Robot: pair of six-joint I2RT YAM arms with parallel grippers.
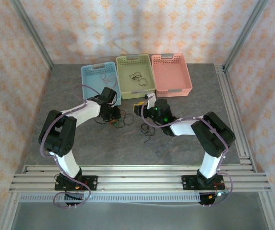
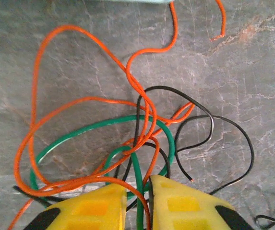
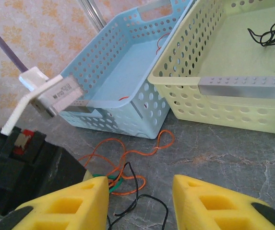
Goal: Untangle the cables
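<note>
— Looking down from the left wrist, what do you see?

— A tangle of cables (image 2: 137,117) lies on the grey tabletop (image 2: 252,62): orange, green and black ones, looped over each other.

— And the left jaws?

— They stand narrow, right at the tangle. A green strand (image 2: 138,196) and an orange strand (image 2: 147,213) pass through the gap (if they are really pinched, I cannot tell).

— The right jaws?

— Partly open, nothing between them, well above the tabletop. A black strand (image 3: 134,175) and orange loops (image 3: 142,153) lie just ahead of them.

— Where is all this from the baskets?

— Just in front of the blue basket (image 3: 113,112) and the yellow basket (image 3: 214,112); the pink basket (image 1: 173,90) stands beside the yellow one. A black cable (image 3: 267,34) lies inside the yellow basket.
</note>
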